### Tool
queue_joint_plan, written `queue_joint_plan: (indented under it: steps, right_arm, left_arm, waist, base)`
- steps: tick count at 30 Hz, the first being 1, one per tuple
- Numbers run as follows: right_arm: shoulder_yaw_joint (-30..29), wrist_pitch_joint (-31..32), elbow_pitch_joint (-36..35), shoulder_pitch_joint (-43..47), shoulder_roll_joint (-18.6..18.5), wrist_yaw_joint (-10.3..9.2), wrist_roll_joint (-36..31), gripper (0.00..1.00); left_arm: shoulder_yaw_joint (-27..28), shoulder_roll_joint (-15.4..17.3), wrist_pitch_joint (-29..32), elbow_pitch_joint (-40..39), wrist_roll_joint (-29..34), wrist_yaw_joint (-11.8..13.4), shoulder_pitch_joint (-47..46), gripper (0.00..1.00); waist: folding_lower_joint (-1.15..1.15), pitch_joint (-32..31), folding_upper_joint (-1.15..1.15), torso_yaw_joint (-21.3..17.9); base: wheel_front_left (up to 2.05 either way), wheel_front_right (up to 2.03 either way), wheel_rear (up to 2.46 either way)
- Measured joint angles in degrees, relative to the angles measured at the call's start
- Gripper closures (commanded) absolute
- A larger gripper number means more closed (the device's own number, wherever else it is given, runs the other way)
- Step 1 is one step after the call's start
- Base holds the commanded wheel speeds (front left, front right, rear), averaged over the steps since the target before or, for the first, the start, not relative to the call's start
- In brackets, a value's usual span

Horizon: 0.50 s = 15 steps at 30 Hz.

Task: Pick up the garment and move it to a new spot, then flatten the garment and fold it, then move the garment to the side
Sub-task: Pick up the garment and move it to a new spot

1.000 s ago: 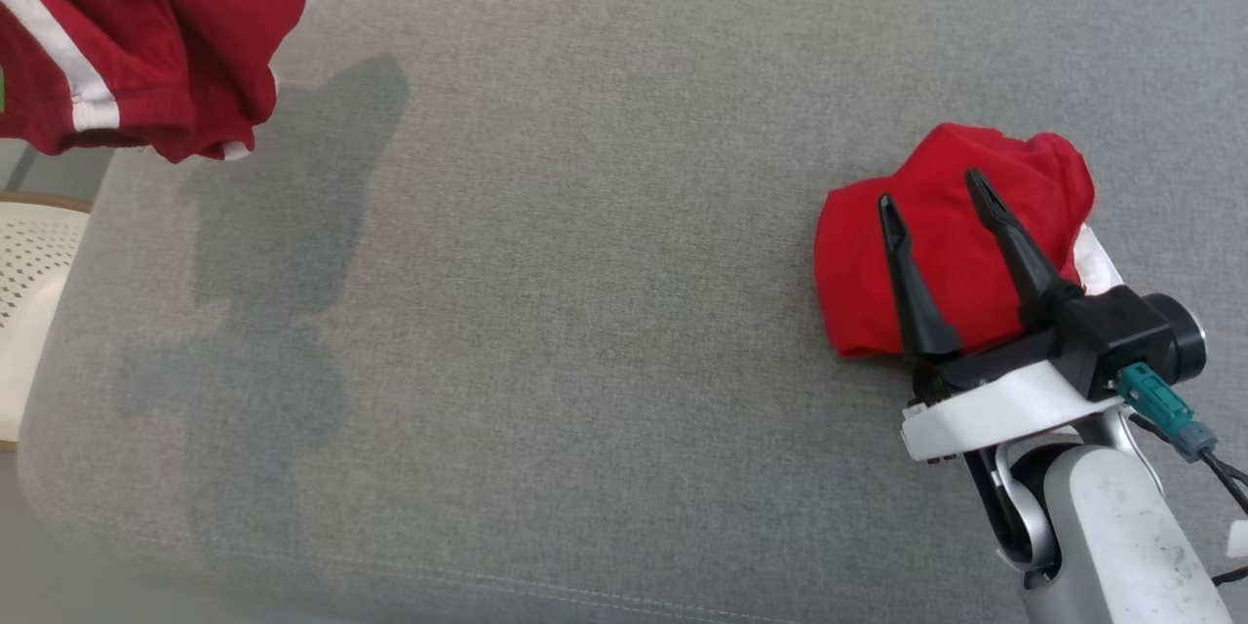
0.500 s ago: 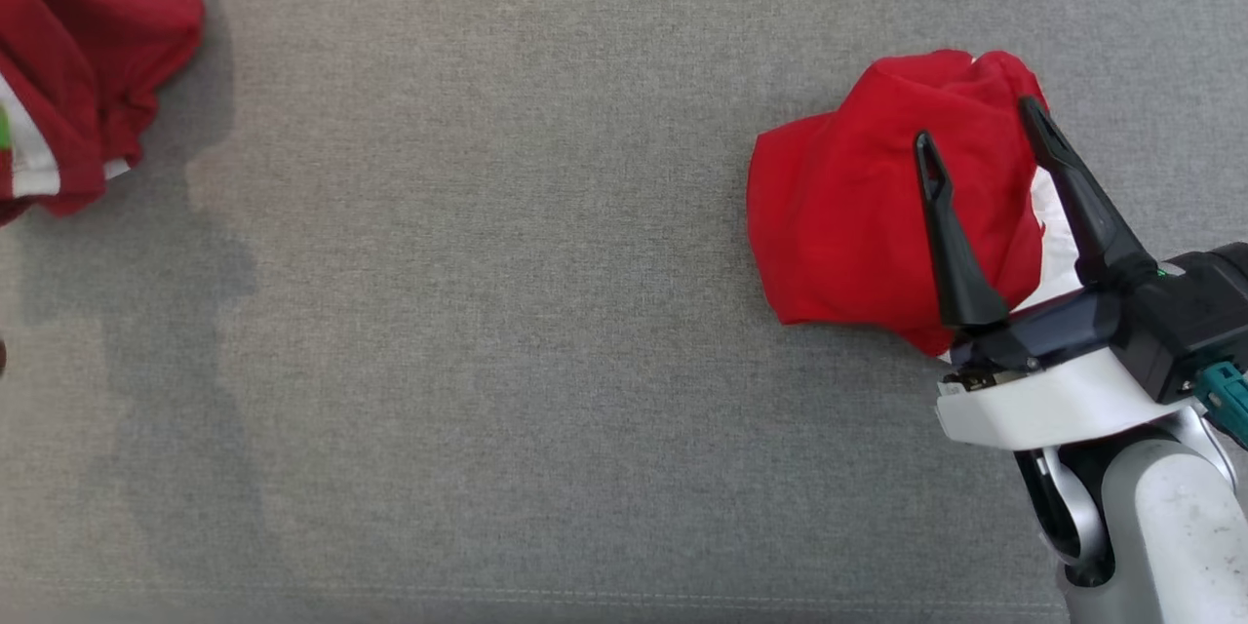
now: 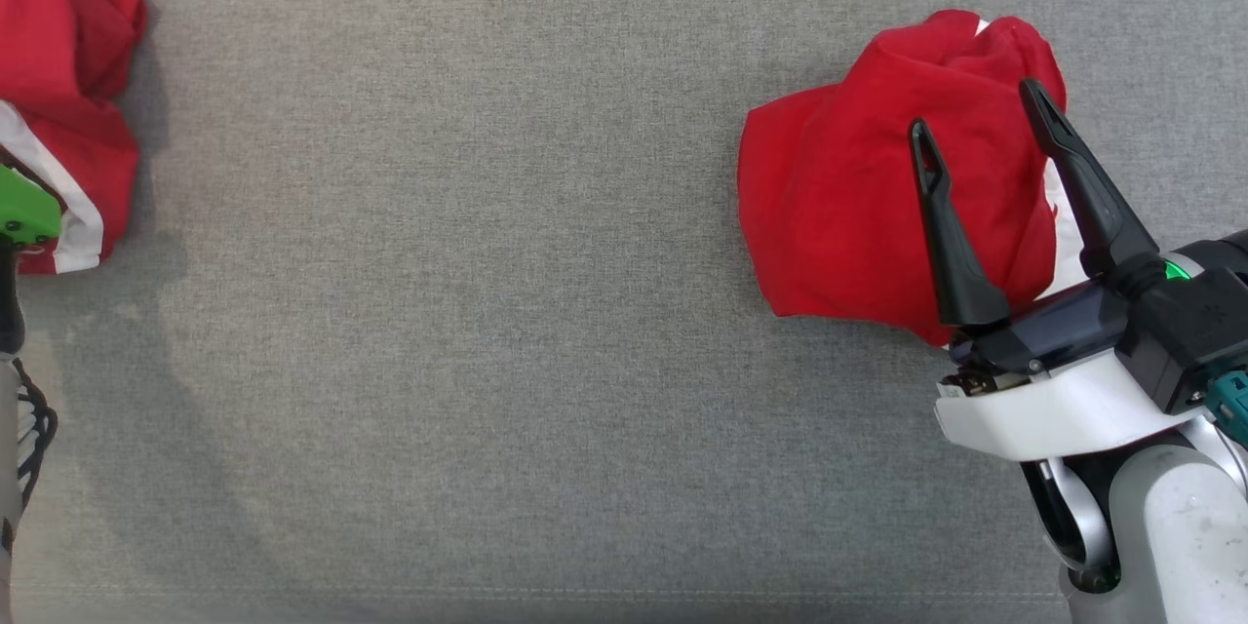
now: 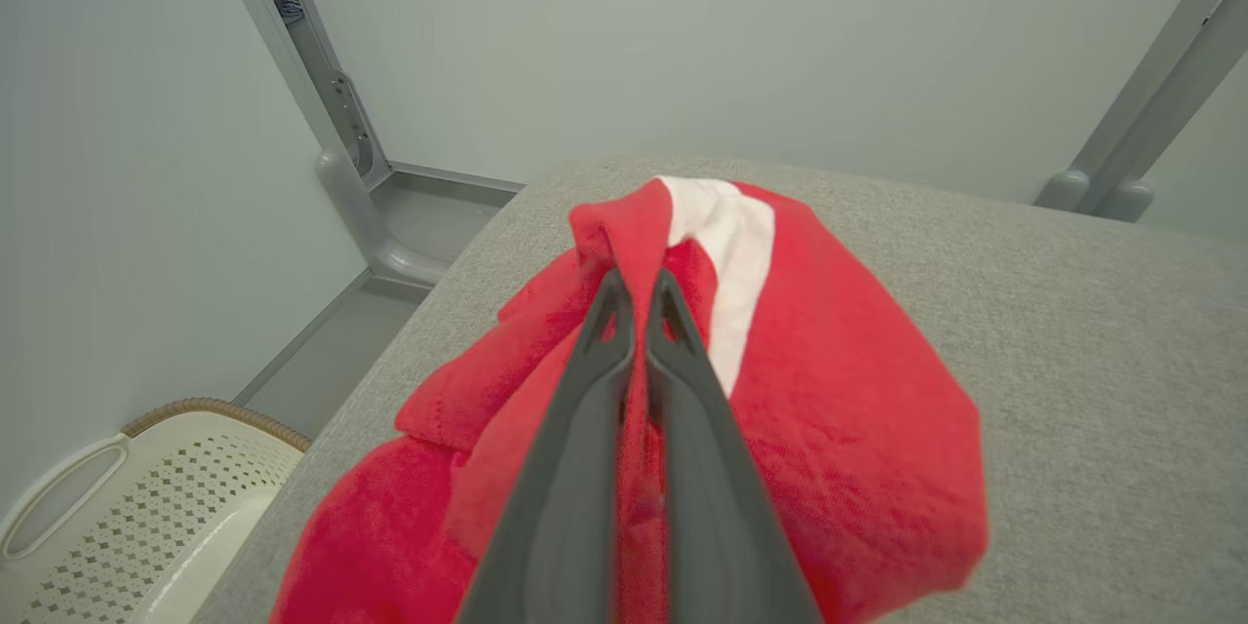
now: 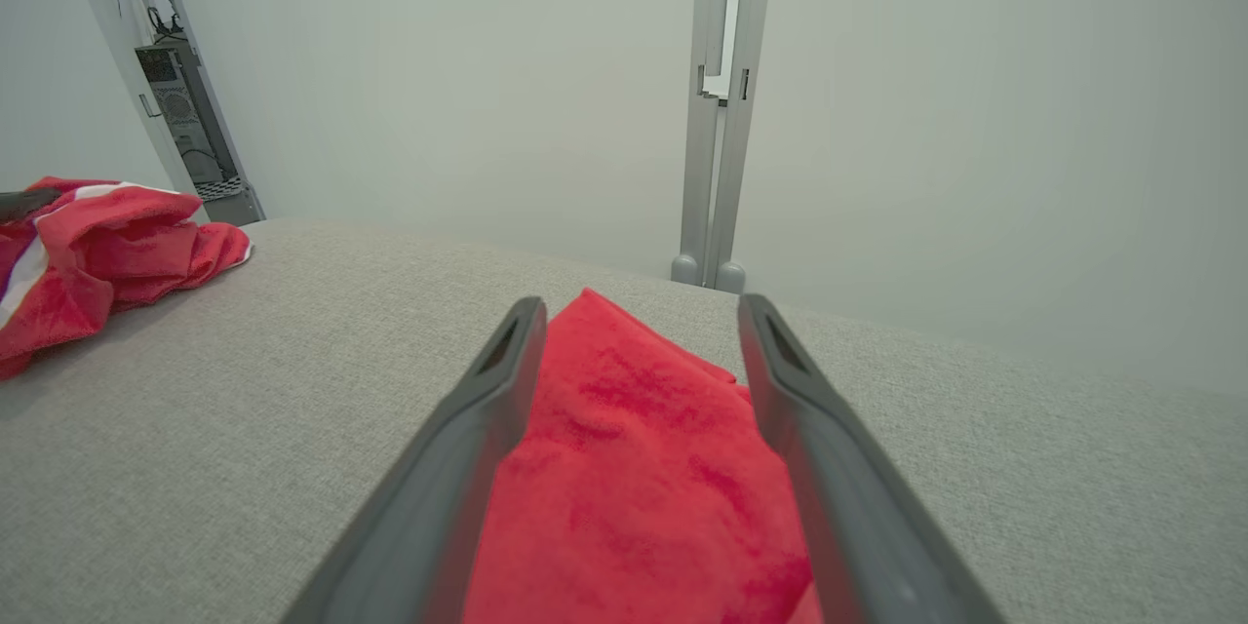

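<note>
Garment (image 4: 838, 429), red with a white stripe: one fold pinched between the closed fingers of the left gripper (image 4: 638, 283); bunched at far left of head view, apparently resting on the grey cushion (image 3: 487, 312). Right gripper (image 3: 973, 107): fingers spread wide, empty, over a second red cloth (image 3: 829, 205), right of frame. Cream basket (image 4: 146, 507): lower left, left wrist view.

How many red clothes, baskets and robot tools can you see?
Red garments: 2 (left garment, right garment)
Baskets: 1 (cream basket)
Tools: 2 (left tool, right tool)
Total: 5
</note>
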Motion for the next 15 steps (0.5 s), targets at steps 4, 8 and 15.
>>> queue_joint_plan:
  steps: [4, 8, 15]
  right_arm:
    - [-0.31, -0.45, 0.94, 0.01, -0.05, 0.0, 0.09, 0.0]
    - [-0.52, -1.93, 3.0, 0.13, 0.25, 0.0, 0.89, 0.0]
    - [0.37, -4.99, 7.49, 0.44, 1.21, 0.0, 2.61, 0.0]
  left_arm:
    - [1.7, 1.2, -0.01, -2.15, 1.44, 0.0, -0.11, 0.0]
    - [3.54, 1.99, -0.01, -6.54, 3.59, 0.0, -0.26, 0.0]
    - [3.44, 1.41, -0.03, -14.44, 6.17, -0.01, 0.86, 0.0]
  waist:
    - [0.0, -0.88, 0.0, 0.09]
    - [0.0, -2.52, 0.0, -0.02]
    - [0.0, -6.27, 0.0, -1.15]
  base:
    - [0.0, 0.0, 0.0]
    - [0.0, 0.0, 0.0]
    - [0.0, 0.0, 0.0]
